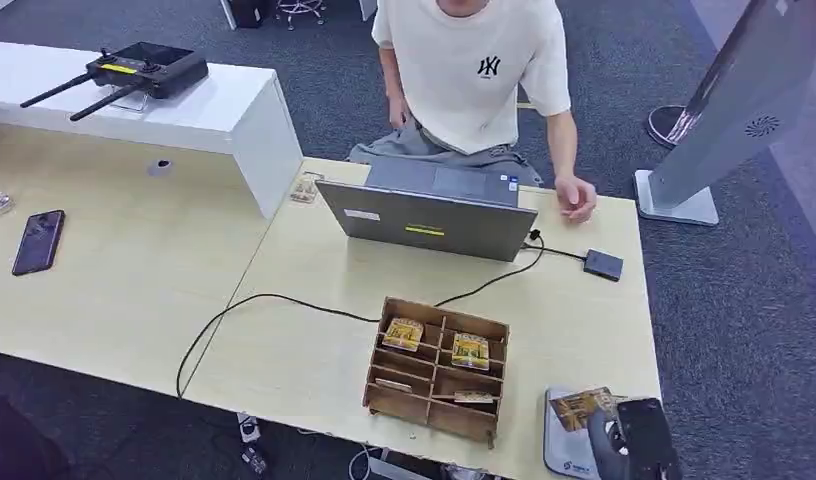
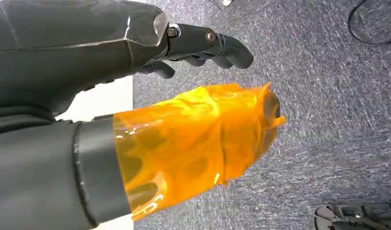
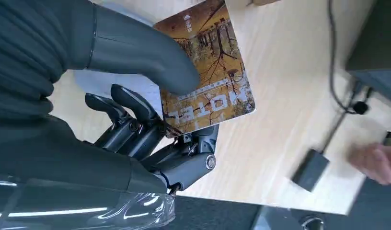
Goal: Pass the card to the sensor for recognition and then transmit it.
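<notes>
Right hand [image 3: 150, 120] has the hotel card [image 3: 208, 72] pinched under its thumb, just over the counter's [image 1: 314, 370] near right corner, while the left hand [image 2: 193, 48] hangs empty, fingers loosely curled.

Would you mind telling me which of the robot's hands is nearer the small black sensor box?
Right. The right hand holds the card over the table the sensor box sits on; the left hand hangs above carpet.

Open laptop [image 1: 429, 210], black phone [image 1: 38, 241], wooden compartment box [image 1: 436, 368], seated person [image 1: 474, 70].
</notes>
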You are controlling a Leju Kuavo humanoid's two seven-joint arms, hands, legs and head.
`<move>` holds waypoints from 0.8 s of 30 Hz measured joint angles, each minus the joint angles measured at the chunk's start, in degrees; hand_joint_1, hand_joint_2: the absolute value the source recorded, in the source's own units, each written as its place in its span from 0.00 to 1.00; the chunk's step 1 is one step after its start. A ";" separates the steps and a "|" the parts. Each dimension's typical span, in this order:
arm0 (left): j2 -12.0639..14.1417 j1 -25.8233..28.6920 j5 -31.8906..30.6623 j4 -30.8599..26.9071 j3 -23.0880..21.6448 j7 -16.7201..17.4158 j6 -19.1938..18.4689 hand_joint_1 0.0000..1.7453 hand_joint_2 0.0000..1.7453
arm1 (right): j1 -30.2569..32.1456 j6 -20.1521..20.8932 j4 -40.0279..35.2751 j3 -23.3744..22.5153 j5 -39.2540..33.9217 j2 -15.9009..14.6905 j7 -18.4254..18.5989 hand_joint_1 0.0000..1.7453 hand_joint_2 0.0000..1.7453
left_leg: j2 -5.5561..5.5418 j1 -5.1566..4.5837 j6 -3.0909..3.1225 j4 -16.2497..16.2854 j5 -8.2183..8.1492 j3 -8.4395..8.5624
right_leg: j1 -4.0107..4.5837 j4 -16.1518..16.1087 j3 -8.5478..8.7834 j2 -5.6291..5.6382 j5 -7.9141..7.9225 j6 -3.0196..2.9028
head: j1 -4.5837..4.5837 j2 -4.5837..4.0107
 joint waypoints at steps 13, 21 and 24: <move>0.02 0.19 1.14 0.00 2.21 -2.12 -1.01 0.00 0.00 | 1.61 5.56 -8.85 3.92 -16.36 -2.95 -10.49 1.00 1.00 | 0.00 0.00 0.00 0.00 0.00 -0.01 | 0.00 0.00 0.00 0.00 0.00 0.00 | 0.00 0.00; 0.11 0.11 -0.72 0.00 2.43 -2.95 -1.77 0.00 0.00 | 1.59 8.00 -12.87 9.18 -20.76 -7.86 -14.97 1.00 1.00 | 0.00 0.00 0.00 0.00 0.00 -0.01 | 0.00 0.00 0.00 0.01 0.00 0.00 | 0.00 0.00; 0.13 0.06 -1.27 0.00 2.43 -2.97 -1.77 0.00 0.00 | 0.43 8.70 -13.39 11.24 -20.26 -9.16 -15.06 1.00 1.00 | 0.01 0.00 0.00 0.00 0.00 -0.04 | 0.00 0.00 0.00 0.01 0.01 0.00 | 0.00 0.00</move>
